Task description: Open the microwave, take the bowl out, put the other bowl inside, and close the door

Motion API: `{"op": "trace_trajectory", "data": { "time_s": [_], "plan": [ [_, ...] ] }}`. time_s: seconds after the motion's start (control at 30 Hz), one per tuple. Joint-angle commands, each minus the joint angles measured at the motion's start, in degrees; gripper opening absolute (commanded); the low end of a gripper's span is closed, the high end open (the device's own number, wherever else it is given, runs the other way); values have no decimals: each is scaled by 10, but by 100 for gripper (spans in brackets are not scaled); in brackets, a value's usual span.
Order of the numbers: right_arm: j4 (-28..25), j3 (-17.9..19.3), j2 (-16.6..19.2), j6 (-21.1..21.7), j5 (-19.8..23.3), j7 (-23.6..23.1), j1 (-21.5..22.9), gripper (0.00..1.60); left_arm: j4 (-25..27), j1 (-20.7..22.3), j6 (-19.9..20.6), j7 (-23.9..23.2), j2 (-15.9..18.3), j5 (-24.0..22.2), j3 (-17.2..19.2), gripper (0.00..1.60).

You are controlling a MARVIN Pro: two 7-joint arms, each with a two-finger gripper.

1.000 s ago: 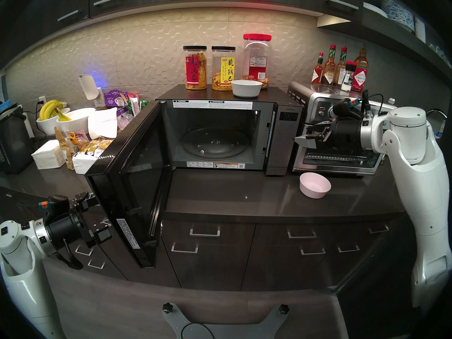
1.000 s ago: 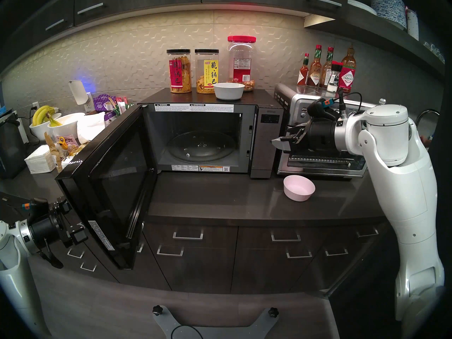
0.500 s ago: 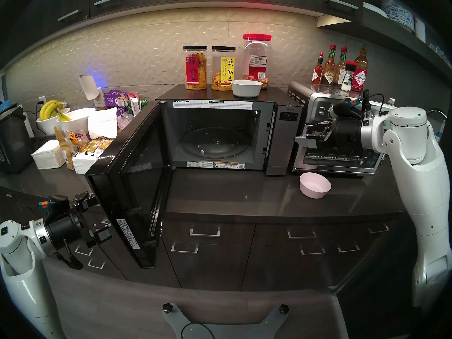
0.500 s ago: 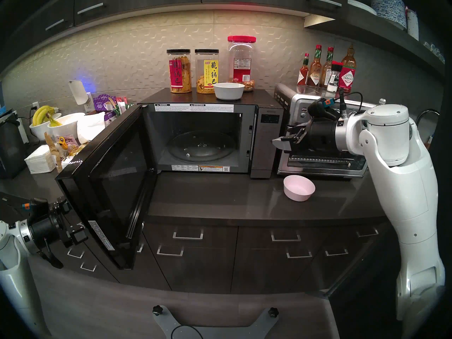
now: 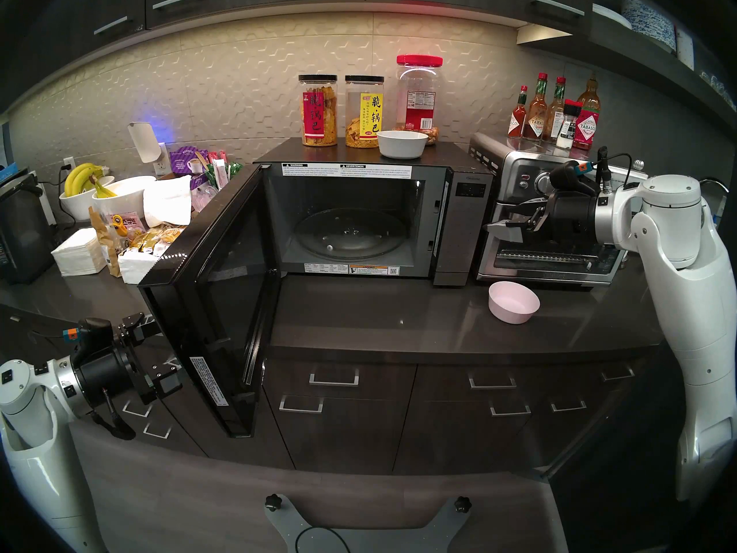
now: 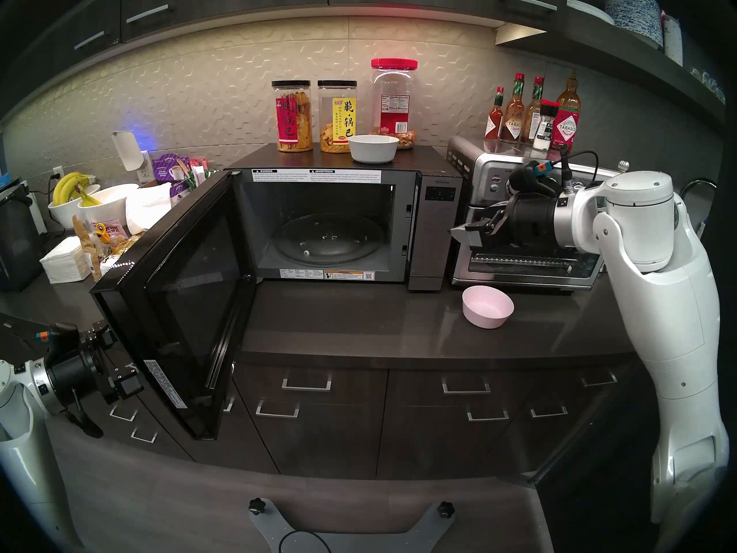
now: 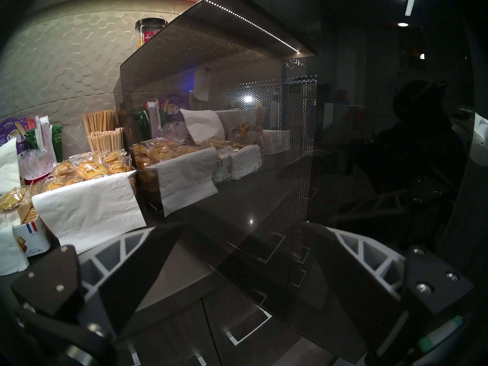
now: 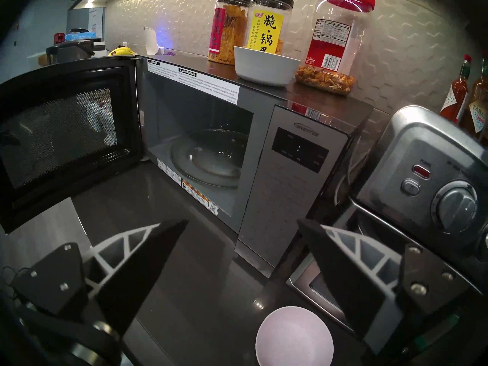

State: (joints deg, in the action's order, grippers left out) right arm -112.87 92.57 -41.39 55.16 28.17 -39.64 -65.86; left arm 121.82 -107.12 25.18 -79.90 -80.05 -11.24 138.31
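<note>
Both sets of jaws stand apart with nothing between them, as I read my wrist views: the right gripper (image 8: 243,222) hangs in the air in front of the toaster oven (image 5: 558,221), fingers spread, and the left gripper (image 7: 237,225) sits low at the counter's edge, just outside the door (image 5: 215,301), fingers spread too. From the right wrist I see the pale pink bowl (image 8: 294,336) almost straight below the fingers, upright on the dark countertop (image 5: 379,320) and empty, its inside pale pink; it stands just in front of the toaster oven and apart from the microwave (image 5: 458,221). The door is swung wide to the left, and the microwave's cavity holds only the glass turntable (image 5: 349,235). The white bowl (image 5: 402,144) rests on top of the microwave, toward the right of the roof; I cannot see into it from either view. Just behind it stand three clear jars: a black-lidded jar with a red label (image 5: 318,110) nearly full of yellow crisps, a black-lidded jar with a yellow label (image 5: 363,111) with crisps only in its lower part, and a red-lidded jar (image 5: 418,95) with a thin layer of snack mix at the bottom. Far left, two larger white bowls hold bananas (image 5: 85,177).
</note>
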Motion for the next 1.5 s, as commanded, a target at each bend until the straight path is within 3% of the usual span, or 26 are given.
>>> {"op": "trace_trajectory", "data": {
  "time_s": [0.0,0.3,0.83,1.47],
  "plan": [
    [-2,16,15,-2,1,-4,-17,160,9,-1,-1,-6,1,-4,-1,160],
    [6,12,14,-2,-8,3,-36,160,9,-1,-1,-6,1,-4,-1,160],
    [51,-19,3,-24,-38,24,-31,160,9,-1,-1,-6,1,-4,-1,160],
    [73,9,32,-55,-50,-6,-89,160,9,-1,-1,-6,1,-4,-1,160]
  ]
}}
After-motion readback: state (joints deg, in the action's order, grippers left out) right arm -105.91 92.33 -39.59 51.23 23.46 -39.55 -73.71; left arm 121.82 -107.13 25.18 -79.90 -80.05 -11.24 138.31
